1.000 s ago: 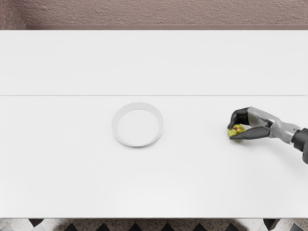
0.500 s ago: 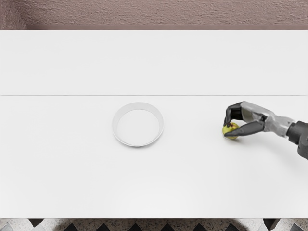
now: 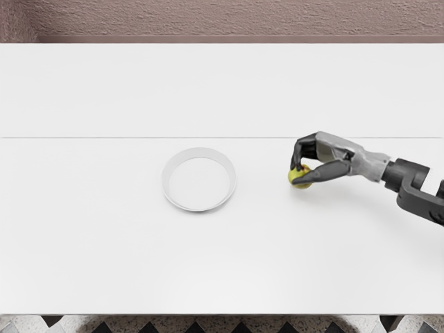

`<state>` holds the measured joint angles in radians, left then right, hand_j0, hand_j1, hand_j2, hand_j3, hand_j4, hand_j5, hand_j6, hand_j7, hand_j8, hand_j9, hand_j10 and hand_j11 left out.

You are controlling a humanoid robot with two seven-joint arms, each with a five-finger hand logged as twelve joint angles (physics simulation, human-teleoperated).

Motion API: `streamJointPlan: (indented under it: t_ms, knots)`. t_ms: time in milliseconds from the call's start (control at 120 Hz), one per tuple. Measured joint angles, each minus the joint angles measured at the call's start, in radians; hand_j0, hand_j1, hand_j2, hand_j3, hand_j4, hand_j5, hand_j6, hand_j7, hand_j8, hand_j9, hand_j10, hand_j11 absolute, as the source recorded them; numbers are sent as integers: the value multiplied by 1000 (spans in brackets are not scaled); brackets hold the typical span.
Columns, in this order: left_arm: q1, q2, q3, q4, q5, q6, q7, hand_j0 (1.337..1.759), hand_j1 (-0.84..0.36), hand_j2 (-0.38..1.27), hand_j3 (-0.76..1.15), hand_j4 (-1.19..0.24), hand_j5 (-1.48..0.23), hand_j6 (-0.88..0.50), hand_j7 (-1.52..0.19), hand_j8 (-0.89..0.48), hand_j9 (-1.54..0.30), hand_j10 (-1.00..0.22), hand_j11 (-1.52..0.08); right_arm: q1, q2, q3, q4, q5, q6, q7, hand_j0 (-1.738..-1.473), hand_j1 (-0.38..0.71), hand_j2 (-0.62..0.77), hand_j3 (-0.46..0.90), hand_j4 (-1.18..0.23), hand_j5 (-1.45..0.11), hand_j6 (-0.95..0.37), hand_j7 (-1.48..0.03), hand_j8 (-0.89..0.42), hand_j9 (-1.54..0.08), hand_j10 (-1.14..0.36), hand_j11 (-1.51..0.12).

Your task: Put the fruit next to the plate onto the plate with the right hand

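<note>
Fruit (image 3: 300,177): one small, round, yellow-green piece, pinched in the right hand (image 3: 327,158) between the dark fingers (image 3: 300,148) curled over its top and the thumb along its near side. It sits low over the white table (image 3: 104,243), to the right of the plate (image 3: 166,182) and apart from it; whether it touches the tabletop cannot be told. Handling, by estimate: light, firm, smooth-skinned and apt to roll or slip from a shallow pinch, so best gripped across its widest part and set down gently inside the plate's raised rim.
</note>
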<state>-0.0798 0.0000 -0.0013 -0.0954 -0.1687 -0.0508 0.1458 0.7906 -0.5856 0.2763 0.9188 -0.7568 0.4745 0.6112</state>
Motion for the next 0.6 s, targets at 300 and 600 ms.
streamJointPlan:
  t_ms: [300,600]
  knots:
    - [0,0,0,0,0,0,0,1658,325,4,0,-21,-26,-21,-26,-21,-26,-21,-26,57,108,-1,-5,0,-4,0,-1646,333,138,0,-827,-1144,-816,-1134,-535,-1147,-381,-1177]
    - [0,0,0,0,0,0,0,1658,325,4,0,-21,-26,-21,-26,-21,-26,-21,-26,104,250,-3,-10,-5,-11,-1,-1646,331,148,-1,-839,-1136,-825,-1134,-547,-1132,-391,-1158]
